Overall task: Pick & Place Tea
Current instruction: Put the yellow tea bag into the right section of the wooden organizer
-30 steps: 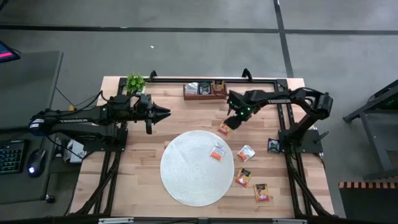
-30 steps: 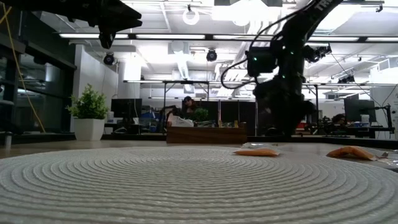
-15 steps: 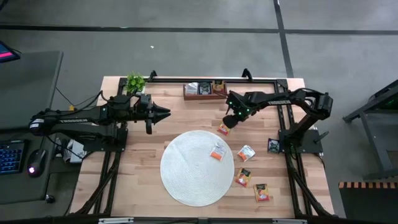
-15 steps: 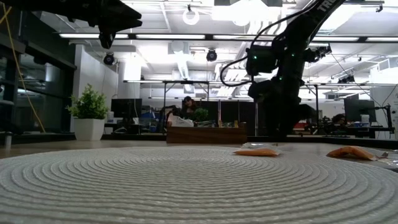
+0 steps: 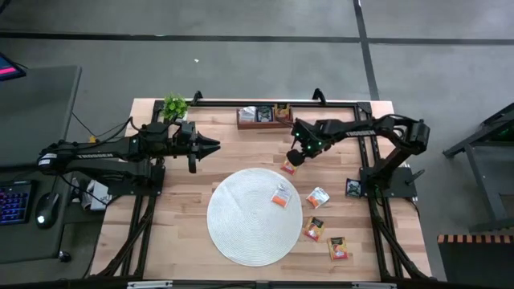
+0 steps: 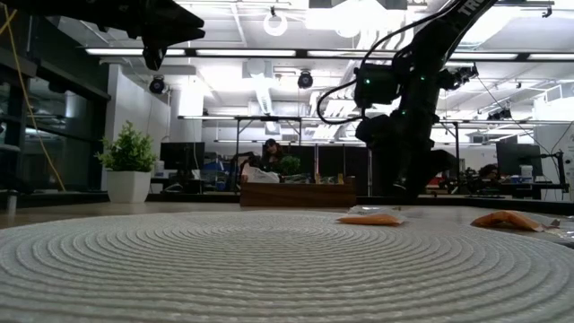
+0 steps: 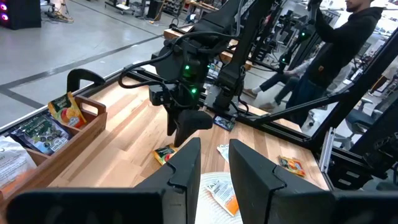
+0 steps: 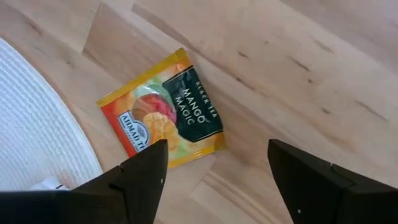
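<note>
Overhead, right gripper (image 5: 294,156) hangs above a red-orange sachet (image 8: 163,117) lying flat on the wooden table (image 5: 217,160), just past the far right edge of the round white mat (image 5: 254,215). Fingers spread wide, holding nothing. Sachet reads "BLACK TEA", "MANGO MAGIC" and "AHMAD". One sachet (image 5: 280,196) lies on the mat; more sachets sit to the mat's right. Wooden tray (image 5: 263,116) at far edge holds several. Left gripper (image 5: 210,144) waits over the far left of the table, fingers slightly apart, empty. Its arm (image 5: 88,152) is lettered "TROSSEN".
</note>
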You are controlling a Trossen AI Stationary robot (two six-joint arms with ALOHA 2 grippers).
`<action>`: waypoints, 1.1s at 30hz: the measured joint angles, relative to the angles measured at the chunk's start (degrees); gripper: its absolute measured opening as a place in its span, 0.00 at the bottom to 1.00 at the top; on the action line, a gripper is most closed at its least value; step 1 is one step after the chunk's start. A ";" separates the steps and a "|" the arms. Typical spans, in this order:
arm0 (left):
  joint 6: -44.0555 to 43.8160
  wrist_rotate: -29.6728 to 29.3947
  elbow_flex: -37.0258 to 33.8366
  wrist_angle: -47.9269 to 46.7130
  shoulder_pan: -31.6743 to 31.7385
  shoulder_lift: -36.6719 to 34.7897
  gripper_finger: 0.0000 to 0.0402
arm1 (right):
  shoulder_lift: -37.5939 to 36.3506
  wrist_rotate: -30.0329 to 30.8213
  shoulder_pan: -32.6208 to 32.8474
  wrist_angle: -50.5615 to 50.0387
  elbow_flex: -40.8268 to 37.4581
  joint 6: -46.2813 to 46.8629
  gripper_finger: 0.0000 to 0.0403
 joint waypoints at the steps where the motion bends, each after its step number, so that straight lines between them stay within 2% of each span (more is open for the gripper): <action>1: 0.00 0.00 0.00 0.00 0.00 0.00 0.21 | 0.08 -0.15 0.36 0.27 0.00 0.35 0.68; 7: 0.02 -0.01 0.00 0.00 0.00 0.00 0.21 | 0.58 0.31 2.51 1.99 0.00 1.64 0.68; 12: 0.01 0.00 0.00 0.00 0.00 0.00 0.21 | 0.58 2.99 2.66 2.38 0.00 3.16 0.68; 33: 0.00 -0.02 0.00 0.00 0.00 0.00 0.21 | 0.62 4.66 2.67 2.27 -0.04 5.17 0.68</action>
